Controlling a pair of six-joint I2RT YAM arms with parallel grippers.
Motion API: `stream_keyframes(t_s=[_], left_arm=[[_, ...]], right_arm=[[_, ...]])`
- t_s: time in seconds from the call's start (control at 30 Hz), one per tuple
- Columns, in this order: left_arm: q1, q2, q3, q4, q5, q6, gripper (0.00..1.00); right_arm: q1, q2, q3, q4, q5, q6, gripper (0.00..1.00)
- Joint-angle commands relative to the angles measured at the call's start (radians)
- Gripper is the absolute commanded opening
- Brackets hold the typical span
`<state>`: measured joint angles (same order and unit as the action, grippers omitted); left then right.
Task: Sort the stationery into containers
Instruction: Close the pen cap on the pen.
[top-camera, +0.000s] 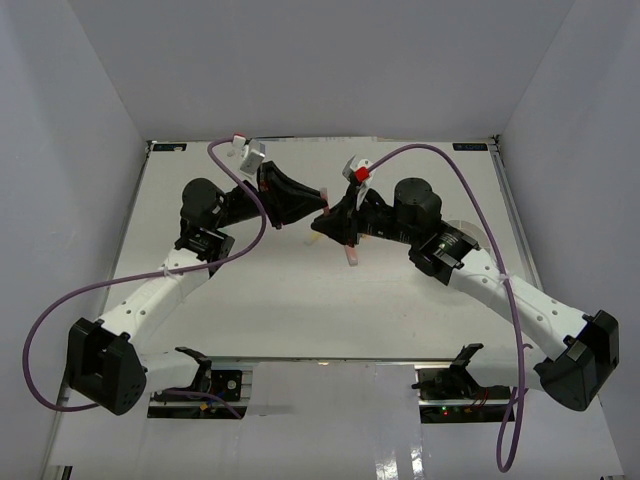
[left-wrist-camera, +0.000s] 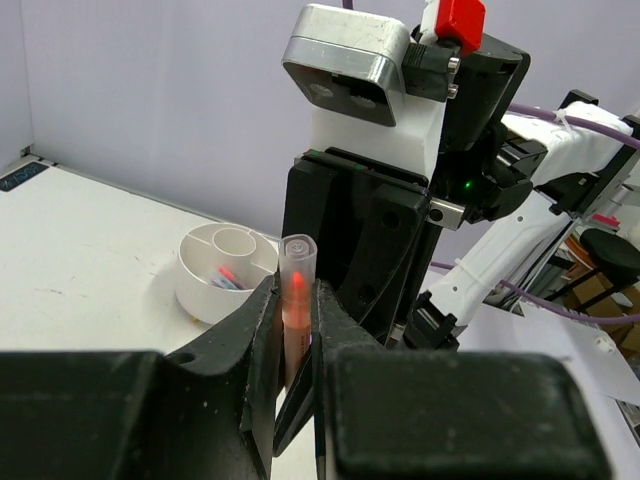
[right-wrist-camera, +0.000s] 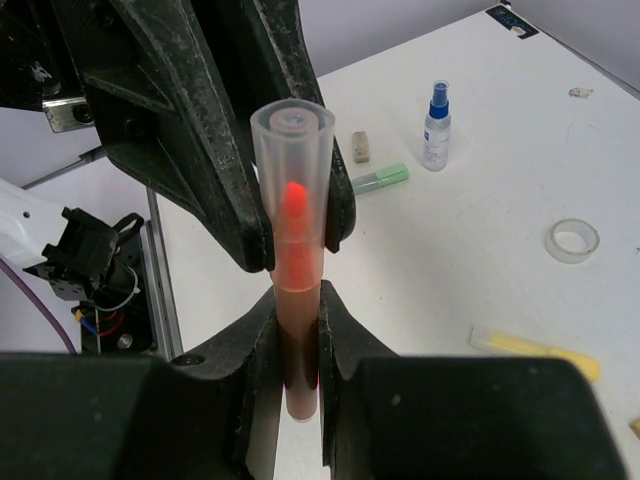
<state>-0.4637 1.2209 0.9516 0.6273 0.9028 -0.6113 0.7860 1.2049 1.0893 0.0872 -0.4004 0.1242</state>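
While R gripper is shut on the low end of 1 orange marker, L gripper is shut on it just above. Past L fingers, left: white tub. Past R fingers, right: tape ring, then spray bottle.

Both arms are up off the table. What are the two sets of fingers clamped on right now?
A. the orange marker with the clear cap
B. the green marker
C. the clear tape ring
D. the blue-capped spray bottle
A: in the right wrist view the orange marker is pinched low down by the right fingers and higher up by the left fingers. The green marker, tape ring and spray bottle sit on the table.
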Motion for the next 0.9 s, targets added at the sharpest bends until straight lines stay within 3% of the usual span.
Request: stream_keyframes(t_s=[0.0, 0.27, 0.47, 0.53, 0.87], left_arm=[[-0.007, 0.026, -0.027, -0.153, 0.09, 0.015, 0.0], [-0.007, 0.003, -0.07, -0.103, 0.071, 0.025, 0.0], [-0.007, 0.003, -0.074, -0.087, 0.028, 0.041, 0.0], [-0.007, 0.003, -0.071, -0.081, 0.016, 0.044, 0.0], [-0.007, 0.025, -0.03, -0.092, -0.044, 0.087, 0.0]], right_arm=[[-0.004, -0.068, 0.035, 0.281, 0.02, -0.005, 0.08], [-0.004, -0.076, 0.017, 0.298, 0.044, 0.012, 0.27], [-0.004, -0.079, 0.003, 0.286, 0.049, 0.017, 0.33], [-0.004, -0.08, 0.001, 0.27, 0.049, 0.017, 0.43], [-0.004, -0.123, -0.061, 0.116, 0.044, -0.011, 0.7]])
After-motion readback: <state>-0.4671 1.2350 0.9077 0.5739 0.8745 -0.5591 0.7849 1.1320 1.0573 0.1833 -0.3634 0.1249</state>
